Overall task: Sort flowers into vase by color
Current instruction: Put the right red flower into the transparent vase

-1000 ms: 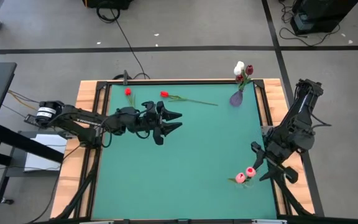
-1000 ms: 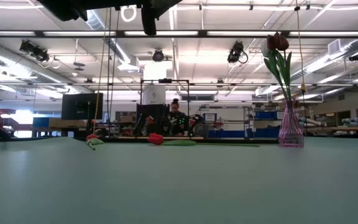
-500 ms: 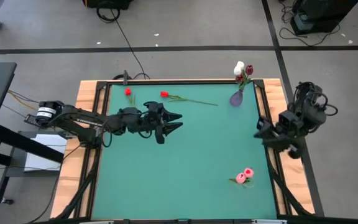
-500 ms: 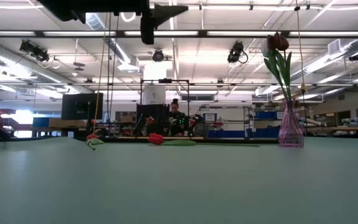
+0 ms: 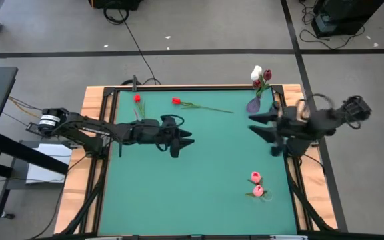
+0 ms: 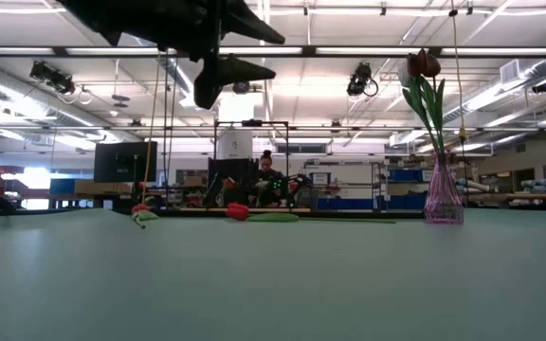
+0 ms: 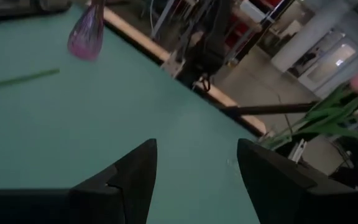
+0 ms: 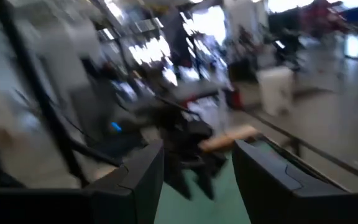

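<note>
Your left claw [image 5: 187, 137] hung open and empty over the table [image 5: 199, 200]; your right claw [image 5: 262, 127] was spread open near the purple vase [image 5: 253, 105] holding white and dark red flowers [image 5: 261, 75]. Two red flowers [image 5: 177, 101] lay at the far edge, two pink flowers [image 5: 257, 185] near the right edge.

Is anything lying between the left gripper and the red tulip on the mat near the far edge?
Nothing visible. In the high view the left gripper hangs open over bare green mat, and the red tulip lies beyond it with only mat between them.
</note>
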Controlling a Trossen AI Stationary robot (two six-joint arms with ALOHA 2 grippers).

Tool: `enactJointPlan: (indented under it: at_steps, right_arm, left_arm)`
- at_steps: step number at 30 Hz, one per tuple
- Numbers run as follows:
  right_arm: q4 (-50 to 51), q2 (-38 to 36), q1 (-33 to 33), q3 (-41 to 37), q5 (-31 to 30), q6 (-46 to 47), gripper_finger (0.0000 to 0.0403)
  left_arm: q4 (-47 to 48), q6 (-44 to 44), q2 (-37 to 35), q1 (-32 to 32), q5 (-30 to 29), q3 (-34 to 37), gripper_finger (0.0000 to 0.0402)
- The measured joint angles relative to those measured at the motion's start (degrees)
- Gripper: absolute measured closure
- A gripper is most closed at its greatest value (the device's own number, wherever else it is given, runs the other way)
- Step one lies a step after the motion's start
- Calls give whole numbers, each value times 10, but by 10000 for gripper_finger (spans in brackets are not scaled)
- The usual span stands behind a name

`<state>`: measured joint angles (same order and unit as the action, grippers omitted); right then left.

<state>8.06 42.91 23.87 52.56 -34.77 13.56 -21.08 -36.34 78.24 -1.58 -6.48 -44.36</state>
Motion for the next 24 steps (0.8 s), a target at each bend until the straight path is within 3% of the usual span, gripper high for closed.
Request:
enactJointPlan:
  at_steps: [8,12,17,24]
  right_arm:
    - [131,200,-220,125,211,34,206]
    - [161,308,-288,169,288,19,206]
    - [212,420,-328,223,296,-18,206]
    - [327,568,-365,322,238,-58,210]
  left_arm:
    - [51,-7,-2,18,75,0,173]
    - [92,-17,-8,18,84,-1,173]
    - [159,-26,-16,11,97,-1,173]
    - [241,-36,-20,-5,98,0,173]
